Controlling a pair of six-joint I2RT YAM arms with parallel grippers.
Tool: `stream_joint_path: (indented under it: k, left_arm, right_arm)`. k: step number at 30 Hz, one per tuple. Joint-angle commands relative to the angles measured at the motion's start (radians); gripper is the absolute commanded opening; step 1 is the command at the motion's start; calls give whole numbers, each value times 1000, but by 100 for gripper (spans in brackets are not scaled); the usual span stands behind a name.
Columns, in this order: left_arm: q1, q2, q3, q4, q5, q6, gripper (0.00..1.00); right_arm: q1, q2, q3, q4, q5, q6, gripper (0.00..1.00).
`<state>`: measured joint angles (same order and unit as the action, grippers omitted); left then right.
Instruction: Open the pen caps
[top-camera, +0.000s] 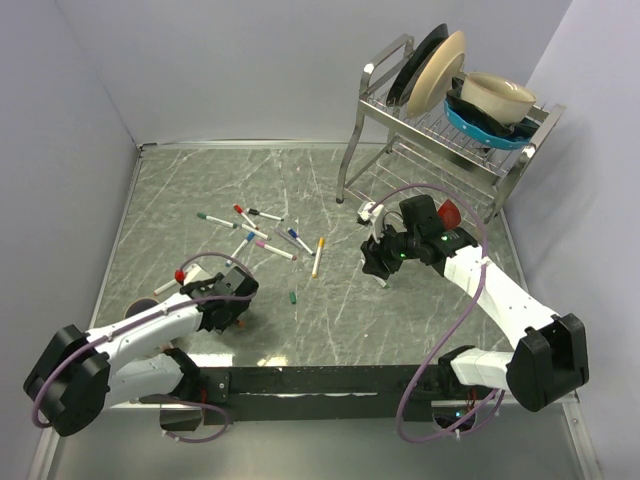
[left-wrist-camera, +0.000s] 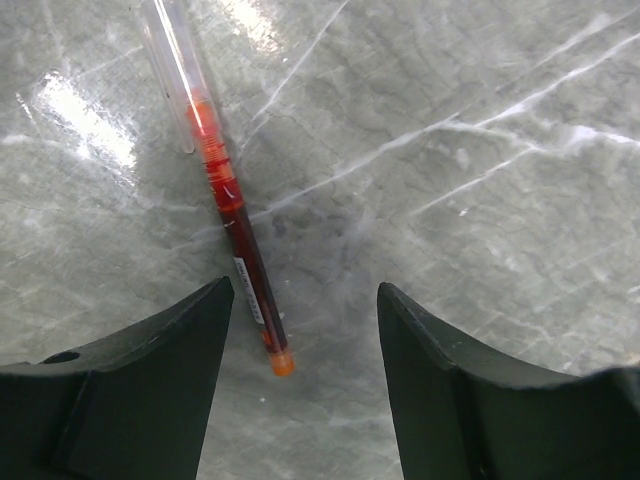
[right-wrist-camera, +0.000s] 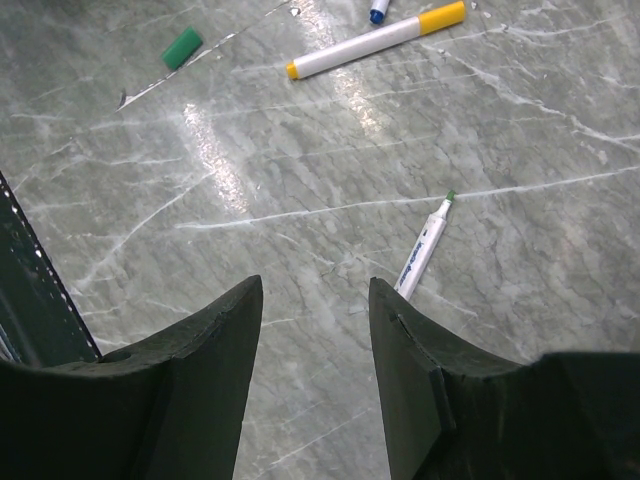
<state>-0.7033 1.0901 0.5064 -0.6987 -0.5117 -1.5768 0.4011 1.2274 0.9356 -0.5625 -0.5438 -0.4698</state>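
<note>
Between spread left fingers (left-wrist-camera: 150, 380), red pen (left-wrist-camera: 240, 235) with unreadable label (left-wrist-camera: 250, 290), right fingers (right-wrist-camera: 170, 380) spread and empty

One loose green cap (top-camera: 293, 297); one yellow-capped marker (top-camera: 318, 257); one dish rack (top-camera: 420, 118).

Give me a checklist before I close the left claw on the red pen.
1. Left claw open and empty: ok.
2. Red pen centred between its fingers: not ok; only the pen's orange end and part of its dark barrel reach the gap, and the pen lies close to one finger.
3. Red pen's cap on: cannot tell; the far end looks clear.
4. Right claw open and empty, ready to pull: ok.
5. Right claw near the red pen: not ok; its camera shows a green-tipped marker and a loose green cap instead.
</note>
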Motion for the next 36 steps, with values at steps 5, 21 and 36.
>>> stream_joint_path:
  k: [5,21,36]
  left_arm:
    - [10,88,53,-48,13,-25,54]
    - [14,223,116,-57,73,4,28]
    - [7,581,328,-222,127,69,1]
  right_arm:
    - [-2,-26,6,3,-18,-9,55]
    - [-2,-83,5,1,-51,-3,55]
    - [-4,-138,-4,7,-77,-1,55]
